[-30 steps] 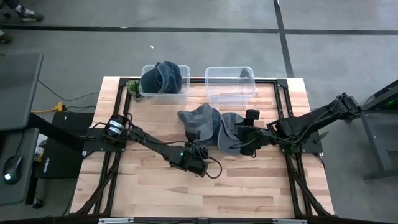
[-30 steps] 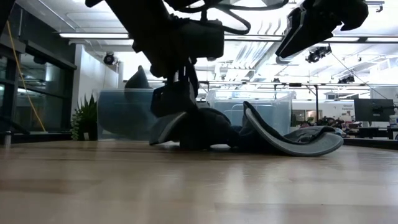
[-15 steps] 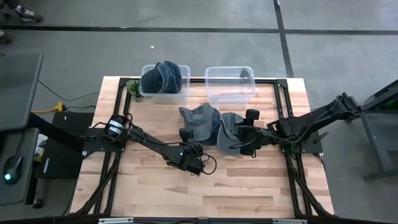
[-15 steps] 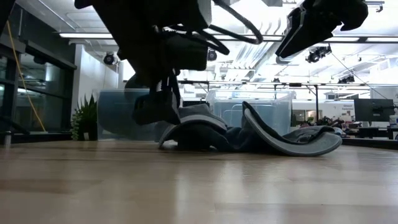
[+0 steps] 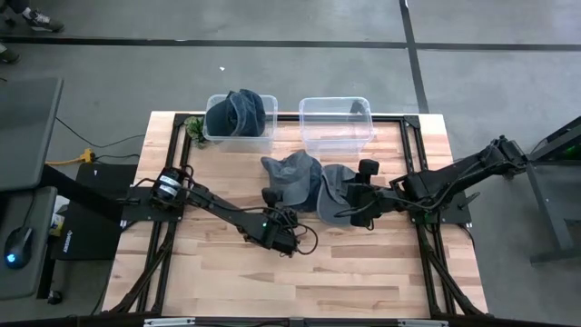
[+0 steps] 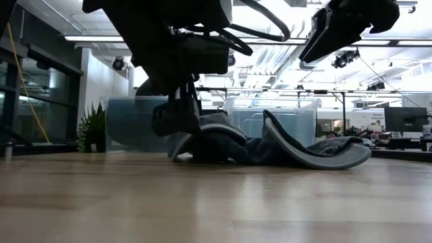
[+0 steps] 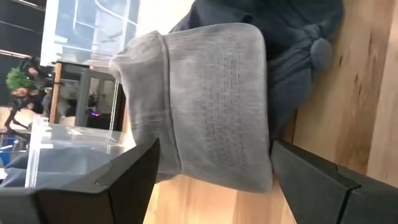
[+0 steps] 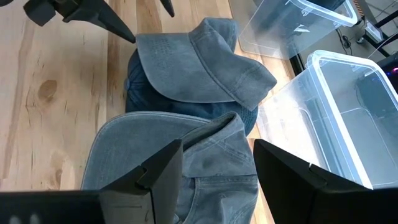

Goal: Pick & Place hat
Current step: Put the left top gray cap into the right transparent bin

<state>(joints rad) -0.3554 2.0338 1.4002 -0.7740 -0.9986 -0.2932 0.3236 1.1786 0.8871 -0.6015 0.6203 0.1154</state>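
Two grey caps lie mid-table, overlapping. The left cap (image 5: 292, 174) sits with its brim toward the left arm; the right cap (image 5: 337, 192) lies just beside it, their edges touching. A third, darker hat (image 5: 238, 111) is already in the left bin (image 5: 214, 133) at the far edge of the table (image 5: 218, 272). The right bin (image 5: 336, 123), clear plastic, stands beside it at the far edge with nothing visible inside.

Left gripper (image 5: 271, 196): low above the table at the brim of the left cap. Jaws spread wide, one finger (image 7: 134, 171) on each side of the brim in the wrist view; not closed on it, nothing held.

Right gripper (image 5: 357, 202): hovering over the right cap, above the table. Jaws parted, the fingers (image 8: 158, 171) framing the cap's crown from above; no grip on it as far as seen.

A small green plant (image 5: 194, 130) stands at the table's far left corner, beside the left bin.
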